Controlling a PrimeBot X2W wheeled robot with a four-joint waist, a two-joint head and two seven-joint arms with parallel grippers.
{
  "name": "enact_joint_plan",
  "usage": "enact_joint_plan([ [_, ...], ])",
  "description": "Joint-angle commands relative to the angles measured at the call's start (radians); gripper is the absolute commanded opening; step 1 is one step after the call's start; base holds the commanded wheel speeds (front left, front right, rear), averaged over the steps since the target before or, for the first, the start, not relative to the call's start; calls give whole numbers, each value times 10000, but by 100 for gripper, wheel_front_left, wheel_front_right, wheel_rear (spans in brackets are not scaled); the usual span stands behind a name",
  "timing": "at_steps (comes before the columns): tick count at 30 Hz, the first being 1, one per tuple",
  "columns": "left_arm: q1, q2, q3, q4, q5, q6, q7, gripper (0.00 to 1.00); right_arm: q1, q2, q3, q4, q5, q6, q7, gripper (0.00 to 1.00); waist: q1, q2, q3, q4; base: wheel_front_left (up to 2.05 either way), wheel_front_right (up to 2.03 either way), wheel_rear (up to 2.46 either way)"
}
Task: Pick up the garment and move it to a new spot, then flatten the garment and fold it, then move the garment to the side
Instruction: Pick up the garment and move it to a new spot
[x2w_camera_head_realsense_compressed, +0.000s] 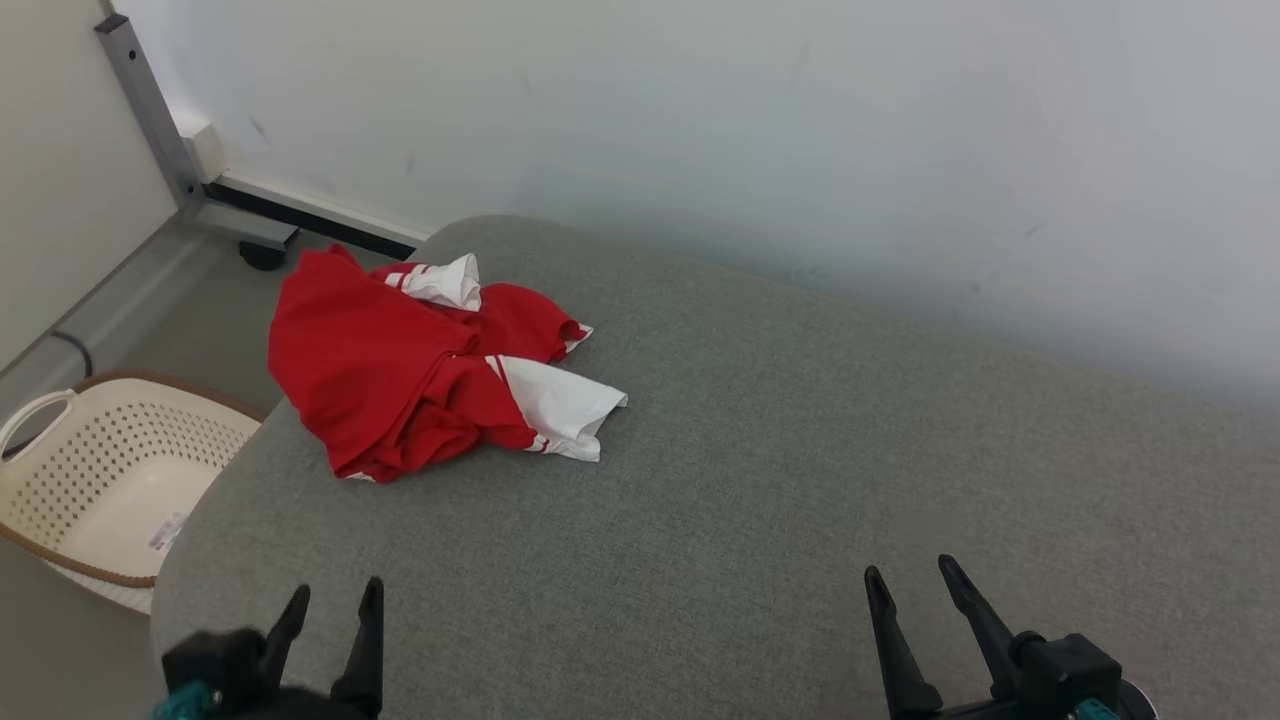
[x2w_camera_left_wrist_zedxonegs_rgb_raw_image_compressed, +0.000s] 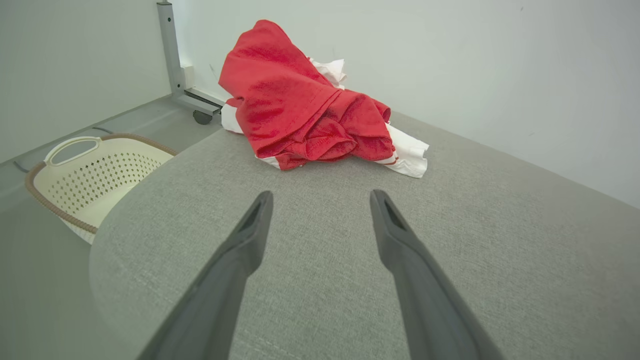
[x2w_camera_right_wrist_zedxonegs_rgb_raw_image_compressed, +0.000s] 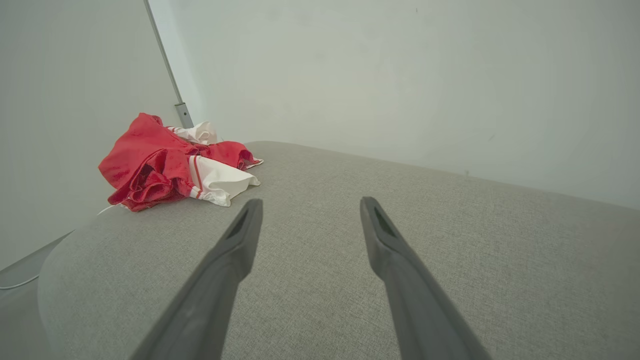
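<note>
Left gripper (x2w_camera_head_realsense_compressed: 337, 590): fingers spread wide, empty, above the near edge of the grey padded surface (x2w_camera_head_realsense_compressed: 760, 450). Right gripper (x2w_camera_head_realsense_compressed: 908, 568): likewise released and empty. The red-and-white garment (x2w_camera_head_realsense_compressed: 400, 370) lies crumpled at the surface's far left corner, well apart from both grippers. A cream perforated basket (x2w_camera_head_realsense_compressed: 110, 470) stands on the floor to the left.

The room is bright with soft, even light. Ahead of the left pincer (x2w_camera_left_wrist_zedxonegs_rgb_raw_image_compressed: 321, 195) the garment (x2w_camera_left_wrist_zedxonegs_rgb_raw_image_compressed: 300, 110) throws only a faint shadow on the bench (x2w_camera_left_wrist_zedxonegs_rgb_raw_image_compressed: 500, 225). Both wrist views bow straight lines near their edges, and the pincer's fingers (x2w_camera_left_wrist_zedxonegs_rgb_raw_image_compressed: 225, 290) blur close to the lens.
</note>
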Motion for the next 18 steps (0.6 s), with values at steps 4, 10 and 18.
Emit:
enact_joint_plan([
  [4, -1890, 291, -183, 1325, 44, -252, 795, 100, -104, -270, 232, -90, 42, 8, 199, 100, 0, 0, 492, 367, 0, 0, 0],
  [10, -4685, 785, -276, 3976, 452, -111, 1604, 100, -410, -765, 895, -844, -82, 8, 879, 100, 0, 0, 1483, -266, 0, 0, 0],
  [18, -7163, 1265, 226, 6640, 144, -4, 2111, 100, -725, -1839, 1391, -2459, 20, 6, 2155, 100, 0, 0, 3236, -1411, 0, 0, 0],
])
